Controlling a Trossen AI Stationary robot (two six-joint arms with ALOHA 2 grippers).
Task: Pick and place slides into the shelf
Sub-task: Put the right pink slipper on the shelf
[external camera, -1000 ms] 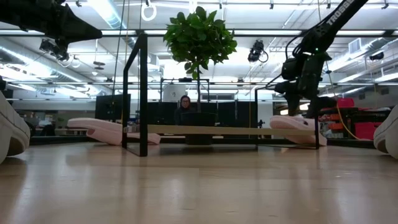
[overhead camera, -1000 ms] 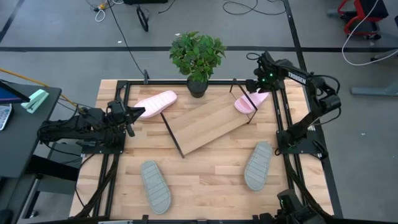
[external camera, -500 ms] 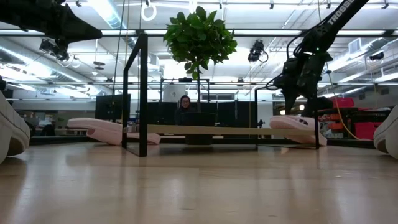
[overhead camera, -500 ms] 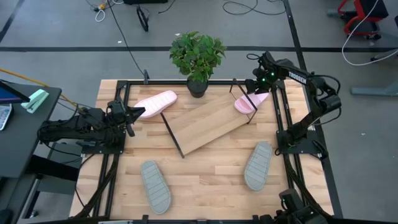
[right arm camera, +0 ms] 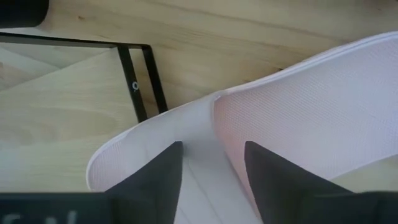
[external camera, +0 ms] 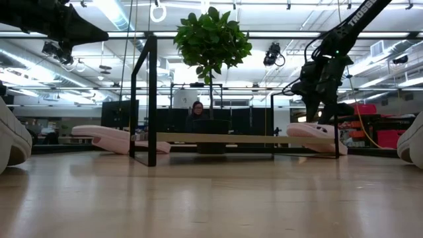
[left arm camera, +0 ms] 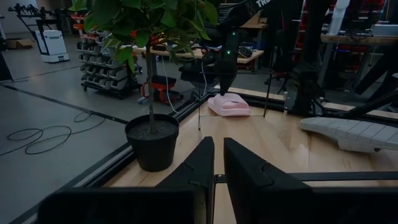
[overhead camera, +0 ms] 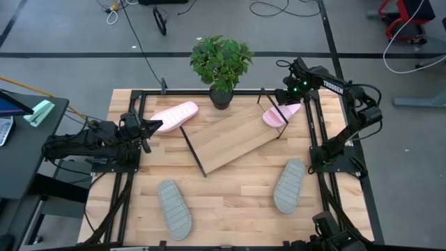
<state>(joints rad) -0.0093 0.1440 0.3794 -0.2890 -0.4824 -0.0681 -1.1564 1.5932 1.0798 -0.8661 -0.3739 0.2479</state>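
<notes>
Right pincer (right arm camera: 210,177) is closing on pink slide (right arm camera: 298,118)

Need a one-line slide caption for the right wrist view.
Right tool closing over a pink slide beside the shelf corner.

I am seeing open tabletop (overhead camera: 230,192) between the grey slides (overhead camera: 173,207); the potted plant (overhead camera: 221,63) and shelf frame (overhead camera: 272,111) are crowding the far pink slide (overhead camera: 280,113).
</notes>
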